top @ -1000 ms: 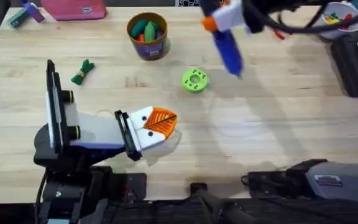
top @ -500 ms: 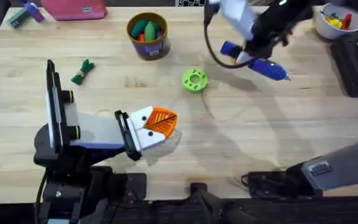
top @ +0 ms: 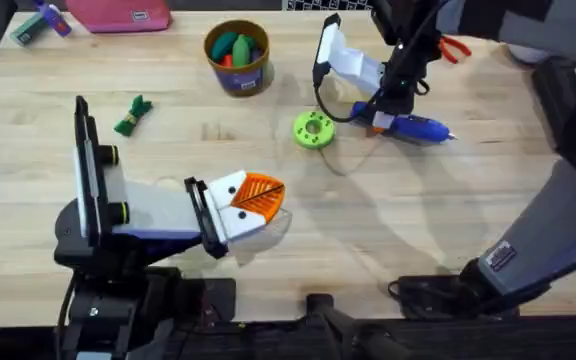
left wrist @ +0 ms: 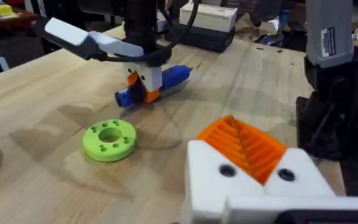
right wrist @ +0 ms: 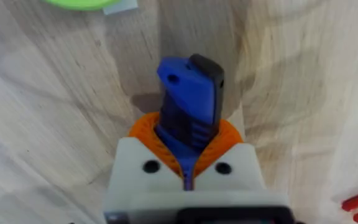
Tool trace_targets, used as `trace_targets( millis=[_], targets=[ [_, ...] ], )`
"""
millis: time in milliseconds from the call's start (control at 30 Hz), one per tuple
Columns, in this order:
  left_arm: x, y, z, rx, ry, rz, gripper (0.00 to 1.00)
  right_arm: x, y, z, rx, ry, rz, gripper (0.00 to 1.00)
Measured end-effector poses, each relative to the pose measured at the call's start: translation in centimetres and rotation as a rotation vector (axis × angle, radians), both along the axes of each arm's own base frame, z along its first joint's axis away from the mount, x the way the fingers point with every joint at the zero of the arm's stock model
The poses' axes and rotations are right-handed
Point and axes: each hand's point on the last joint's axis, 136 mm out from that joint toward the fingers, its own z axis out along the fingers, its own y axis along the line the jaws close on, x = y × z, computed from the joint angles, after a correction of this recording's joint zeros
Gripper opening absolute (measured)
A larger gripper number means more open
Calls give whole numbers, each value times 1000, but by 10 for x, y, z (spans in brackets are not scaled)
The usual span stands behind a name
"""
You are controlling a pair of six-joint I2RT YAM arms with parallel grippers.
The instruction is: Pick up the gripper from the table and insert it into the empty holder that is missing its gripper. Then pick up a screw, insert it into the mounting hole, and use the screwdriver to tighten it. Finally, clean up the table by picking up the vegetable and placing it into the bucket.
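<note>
Light wood surface, dark room behind. Right end effector clamped on blue screwdriver, upper right. Left end effector pads together, center. Vegetable upper left; bucket top center.

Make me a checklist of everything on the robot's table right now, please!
Surface: wooden table, bare in the middle.
Job's things: blue screwdriver lying flat, clamped by the right gripper; vegetable lying apart from the bucket, which holds toy food.
Clutter: green ring; red-handled pliers; pink case.
Grippers: left gripper hovers above the table, orange pads together, holding nothing.
Cables: black cable looping off the right arm.
Surroundings: dark boxes past the table edge.
</note>
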Motion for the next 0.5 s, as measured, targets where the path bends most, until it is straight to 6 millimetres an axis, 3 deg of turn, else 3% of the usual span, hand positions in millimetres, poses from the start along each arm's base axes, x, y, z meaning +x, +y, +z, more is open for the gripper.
trace_targets(
  millis=[33,200,233,367,500],
  targets=[
    [0,0,0,0,0,0,5,0,0,0,-2,1,-2,109],
    [0,0,0,0,0,0,5,1,-2,1,-12,-8,-27,852],
    [0,0,0,0,0,0,5,1,-3,1,-14,-10,-41,955],
    [0,0,0,0,0,0,5,1,-3,8,-10,-27,-102,993],
    [0,0,0,0,0,0,5,4,0,37,32,-100,-150,992]
  ],
)
